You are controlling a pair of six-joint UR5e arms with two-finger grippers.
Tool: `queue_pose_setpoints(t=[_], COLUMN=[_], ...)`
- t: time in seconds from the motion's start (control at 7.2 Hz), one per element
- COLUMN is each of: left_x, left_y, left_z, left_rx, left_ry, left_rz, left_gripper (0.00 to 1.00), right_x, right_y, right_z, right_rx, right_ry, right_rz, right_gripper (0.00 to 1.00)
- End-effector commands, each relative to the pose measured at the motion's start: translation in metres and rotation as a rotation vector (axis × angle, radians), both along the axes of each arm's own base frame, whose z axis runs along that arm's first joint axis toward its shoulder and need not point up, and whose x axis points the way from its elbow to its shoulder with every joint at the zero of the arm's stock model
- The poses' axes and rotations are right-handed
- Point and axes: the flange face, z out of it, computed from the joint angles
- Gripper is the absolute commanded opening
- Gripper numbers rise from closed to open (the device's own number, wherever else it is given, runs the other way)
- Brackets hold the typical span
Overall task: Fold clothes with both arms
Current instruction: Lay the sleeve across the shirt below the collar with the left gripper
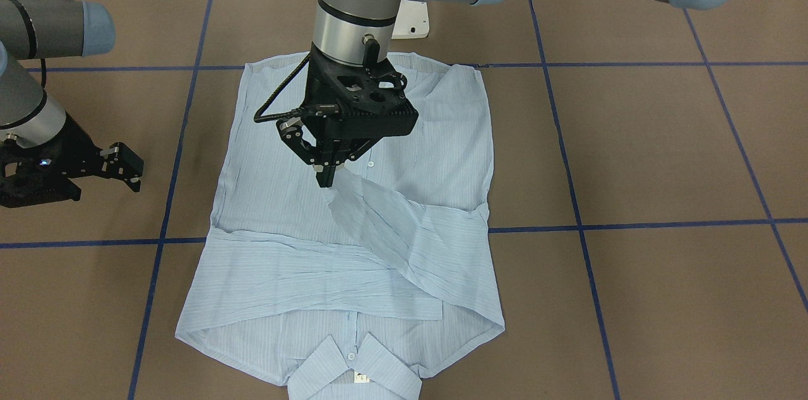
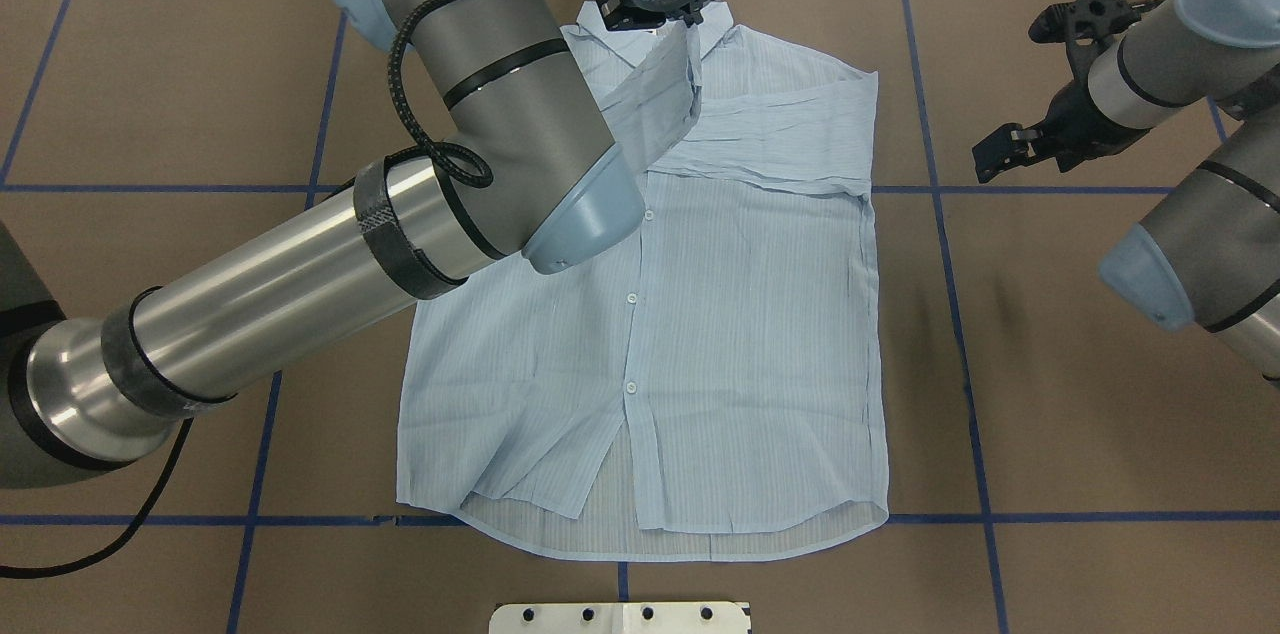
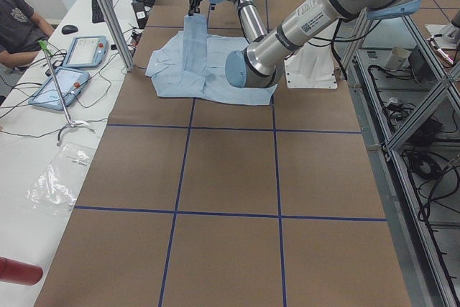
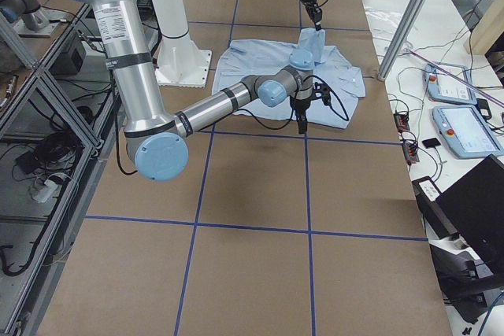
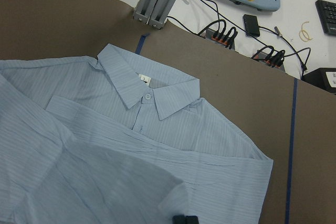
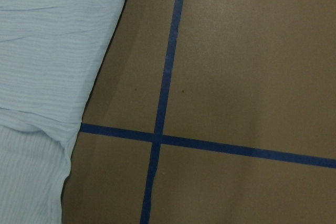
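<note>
Pinching the cuff end of one sleeve (image 1: 385, 214) over the button line, the left gripper (image 1: 326, 174) trails it slantwise to its own-side shoulder of the shirt (image 1: 410, 129), which lies flat on the table (image 1: 663, 147) with its collar (image 1: 353, 375) away from the robot; the right gripper (image 1: 129, 166), seemingly spread and empty, hangs beside its own-side edge of the shirt.

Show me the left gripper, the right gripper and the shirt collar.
left gripper (image 1: 326, 179): front-facing view, between its fingertips, shut on the sleeve (image 1: 379, 214).
right gripper (image 1: 135, 171): front-facing view, between its open fingertips, beside the shirt.
shirt collar (image 5: 173, 96): left wrist view, on one collar flap.
</note>
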Motion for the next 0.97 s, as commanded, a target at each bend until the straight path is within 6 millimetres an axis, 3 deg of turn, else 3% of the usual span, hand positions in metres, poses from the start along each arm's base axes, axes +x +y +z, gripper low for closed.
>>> queue_pose_setpoints(t=[0.0, 0.42, 0.69, 0.83], left_x=[0.037, 0.108, 0.158, 0.167], left_y=[0.003, -0.003, 0.011, 0.019], left_z=[0.013, 0.045, 0.07, 0.07], left_rx=[-0.02, -0.008, 0.005, 0.014], left_ry=[0.032, 0.021, 0.013, 0.026], left_rz=[0.009, 0.006, 0.018, 0.032], left_gripper=[0.0, 0.0, 0.0, 0.0], right_x=[-0.001, 0.0, -0.002, -0.002], right_y=[0.0, -0.001, 0.0, 0.0], right_z=[0.001, 0.001, 0.0, 0.001], right_rx=[0.0, -0.002, 0.0, -0.003], right_ry=[0.003, 0.003, 0.003, 0.004], right_rz=[-0.001, 0.001, -0.001, 0.0], right_gripper=[1.0, 1.0, 1.0, 1.0])
